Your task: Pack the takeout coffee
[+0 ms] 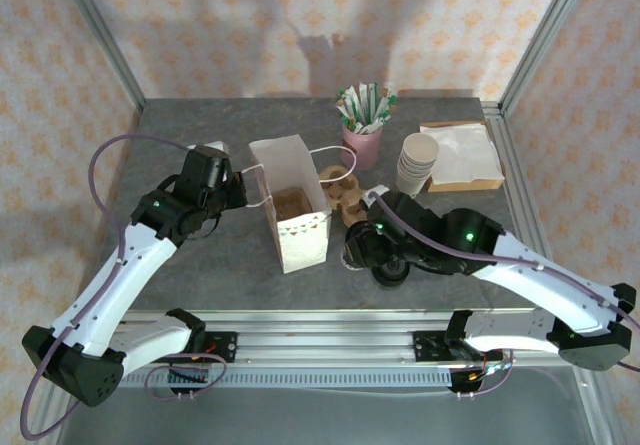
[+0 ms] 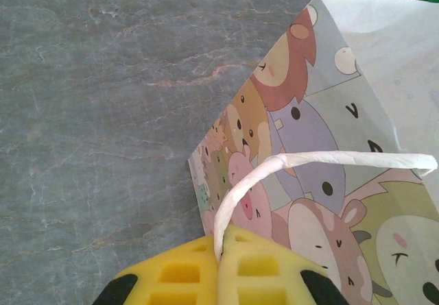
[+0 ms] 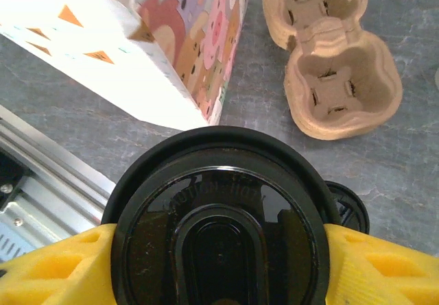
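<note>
Your right gripper clasps the takeout coffee at its lid rim, likely the stiffest spot. Squeeze gently, since the paper wall would probably crush. Your left gripper pinches the bag handle.

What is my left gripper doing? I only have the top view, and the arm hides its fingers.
Observer: The left gripper is shut on the white handle of the bag.
Operator: And the right one?
Observer: The right gripper is closed on the coffee, a finger on each side.
Operator: Anything close to it?
Observer: A spare black lid lies beside the coffee, partly hidden by it.
</note>
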`<action>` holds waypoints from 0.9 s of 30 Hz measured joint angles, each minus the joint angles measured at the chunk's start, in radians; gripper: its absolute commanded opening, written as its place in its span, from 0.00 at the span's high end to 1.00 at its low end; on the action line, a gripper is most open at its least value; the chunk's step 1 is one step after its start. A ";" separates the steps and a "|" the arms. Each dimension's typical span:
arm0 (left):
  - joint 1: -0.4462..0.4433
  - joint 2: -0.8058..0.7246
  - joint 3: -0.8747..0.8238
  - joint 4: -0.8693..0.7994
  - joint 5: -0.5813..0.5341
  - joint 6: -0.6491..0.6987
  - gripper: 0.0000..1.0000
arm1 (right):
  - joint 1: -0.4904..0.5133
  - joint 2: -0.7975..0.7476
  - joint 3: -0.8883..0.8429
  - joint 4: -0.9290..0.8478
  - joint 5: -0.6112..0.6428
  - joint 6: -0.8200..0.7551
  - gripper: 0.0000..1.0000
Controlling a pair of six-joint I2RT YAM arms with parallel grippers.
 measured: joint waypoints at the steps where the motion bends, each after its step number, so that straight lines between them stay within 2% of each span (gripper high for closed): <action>1: 0.000 0.000 0.000 0.000 0.003 0.000 1.00 | 0.000 -0.003 0.016 -0.010 0.000 -0.004 0.34; 17: 0.002 0.002 0.000 -0.003 0.079 -0.030 1.00 | 0.000 0.003 0.307 -0.079 0.008 -0.061 0.35; 27: 0.001 -0.017 -0.001 -0.012 0.119 -0.076 1.00 | 0.000 0.114 0.491 -0.025 0.039 -0.117 0.35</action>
